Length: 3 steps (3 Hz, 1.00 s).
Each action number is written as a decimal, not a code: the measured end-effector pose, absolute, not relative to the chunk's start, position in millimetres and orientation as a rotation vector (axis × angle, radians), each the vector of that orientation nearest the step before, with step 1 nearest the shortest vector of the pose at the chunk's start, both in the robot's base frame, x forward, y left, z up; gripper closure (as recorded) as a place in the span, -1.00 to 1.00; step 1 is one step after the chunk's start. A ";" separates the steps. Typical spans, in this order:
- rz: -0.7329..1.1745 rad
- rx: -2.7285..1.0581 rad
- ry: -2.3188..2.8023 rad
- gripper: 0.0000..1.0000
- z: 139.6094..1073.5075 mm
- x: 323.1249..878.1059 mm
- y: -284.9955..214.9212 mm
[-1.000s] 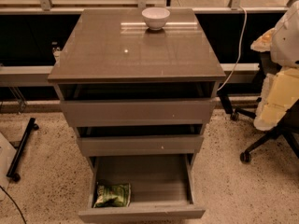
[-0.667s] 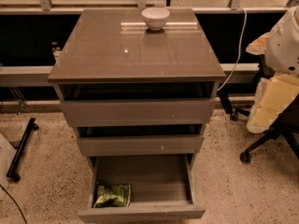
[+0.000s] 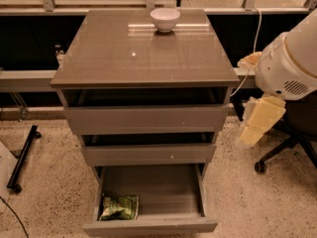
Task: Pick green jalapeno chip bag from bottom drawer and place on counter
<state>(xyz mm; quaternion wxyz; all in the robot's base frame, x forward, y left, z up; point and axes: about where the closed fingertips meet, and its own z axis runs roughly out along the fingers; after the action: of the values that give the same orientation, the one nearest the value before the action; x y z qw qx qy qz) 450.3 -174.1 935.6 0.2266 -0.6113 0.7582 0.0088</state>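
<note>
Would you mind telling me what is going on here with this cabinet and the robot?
The robot is meant to fetch the green jalapeno chip bag, which lies in the front left corner of the open bottom drawer. Its end effector hangs off to the right of the cabinet, level with the upper drawers and well apart from the bag. A white bowl sits near the far edge of the counter.

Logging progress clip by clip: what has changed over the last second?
The arm moved in toward the cabinet and slightly down, bringing its pincer nearer the cabinet's right side. Nothing was grasped or released. Unchanged: the green chip bag in the front left corner of the open bottom drawer, and the white bowl at the back of the counter.
</note>
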 end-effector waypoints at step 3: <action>0.185 -1.707 2.006 -1.00 878.0 463.2 -145.6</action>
<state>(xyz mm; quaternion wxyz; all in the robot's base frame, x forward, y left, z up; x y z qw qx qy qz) 463.2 -145.6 878.0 0.2480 -0.6262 0.7360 0.0679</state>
